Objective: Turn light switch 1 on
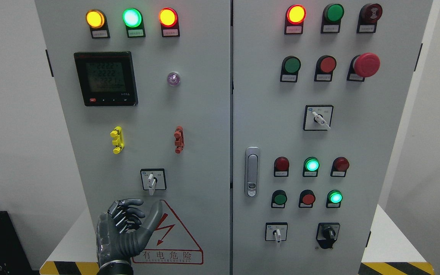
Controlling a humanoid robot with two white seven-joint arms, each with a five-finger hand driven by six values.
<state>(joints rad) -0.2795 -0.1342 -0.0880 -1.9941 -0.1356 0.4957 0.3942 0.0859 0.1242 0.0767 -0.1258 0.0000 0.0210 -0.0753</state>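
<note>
A grey control cabinet [204, 126] with two doors fills the view. On the left door a small rotary switch [152, 180] with a white knob pointing down sits in a black-framed plate. My left hand [149, 210] comes up from the bottom edge, just below and left of that switch, not touching it. Its fingers [128, 210] are half bent, the thumb [155, 214] sticks up and apart, and it holds nothing. The right door carries more rotary switches: an upper one [318, 118], a lower white one [277, 232] and a black one [327, 233]. The right hand is out of view.
Lamps line the top of both doors. A meter display [106, 78], yellow [117, 139] and red [179, 139] clips, a red mushroom button [366, 65], a door handle [251, 171] and a red warning triangle [174, 240] are on the panel.
</note>
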